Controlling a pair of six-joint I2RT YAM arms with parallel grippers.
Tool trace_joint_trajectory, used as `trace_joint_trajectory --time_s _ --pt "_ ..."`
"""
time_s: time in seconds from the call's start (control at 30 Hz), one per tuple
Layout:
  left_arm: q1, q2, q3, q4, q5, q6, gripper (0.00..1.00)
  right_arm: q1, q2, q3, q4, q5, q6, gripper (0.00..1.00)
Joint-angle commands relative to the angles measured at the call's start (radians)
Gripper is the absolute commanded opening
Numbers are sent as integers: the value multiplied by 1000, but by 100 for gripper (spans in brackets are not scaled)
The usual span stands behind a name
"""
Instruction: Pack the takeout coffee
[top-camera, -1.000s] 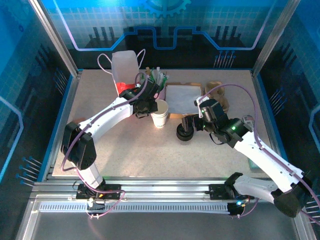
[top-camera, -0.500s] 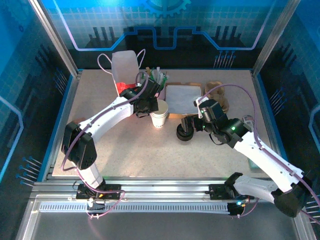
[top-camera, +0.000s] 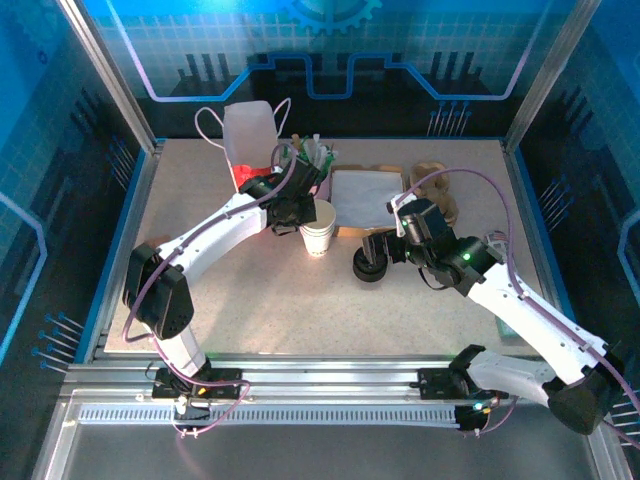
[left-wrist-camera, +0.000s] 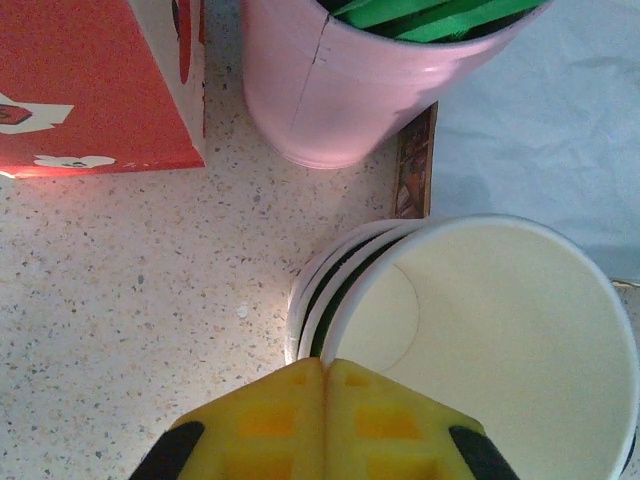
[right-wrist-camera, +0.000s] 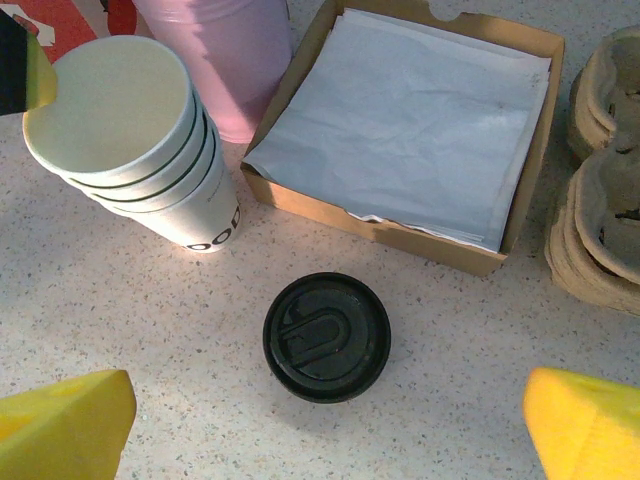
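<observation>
takeout coffee cups (right-wrist-camera: 125, 140): nested, empty
pink cup (left-wrist-camera: 330, 100): green sticks (left-wrist-camera: 430, 14)
box (right-wrist-camera: 395, 233): white paper (right-wrist-camera: 410, 120)
left pincer (left-wrist-camera: 325, 400): pressed together
right pincer (right-wrist-camera: 325, 435): spread

Black lid (right-wrist-camera: 326, 336), pink cup (left-wrist-camera: 330, 90), paper-filled cardboard box (right-wrist-camera: 300, 200), pulp carriers (right-wrist-camera: 600, 200), red carton (left-wrist-camera: 90, 90)

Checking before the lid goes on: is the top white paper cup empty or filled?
Empty. The left wrist view looks down into the white cup, showing a bare pale bottom and no liquid.
</observation>
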Motion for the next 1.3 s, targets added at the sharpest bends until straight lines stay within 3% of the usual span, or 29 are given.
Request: trace_joint_trajectory --time_s 0.0,0.6,1.03,1.27 --pt "-9 -53 -4 36 -9 -21 0 16 7 -5 -25 -3 -17 100" --pt "-8 -181 -9 92 -2 -33 0 17 9 14 -47 -11 -29 100" --pt "-9 -240 127 -5 12 12 0 17 34 22 -70 6 -23 100" --pt "-10 -319 176 -128 57 112 0 8 32 15 -74 30 -19 100"
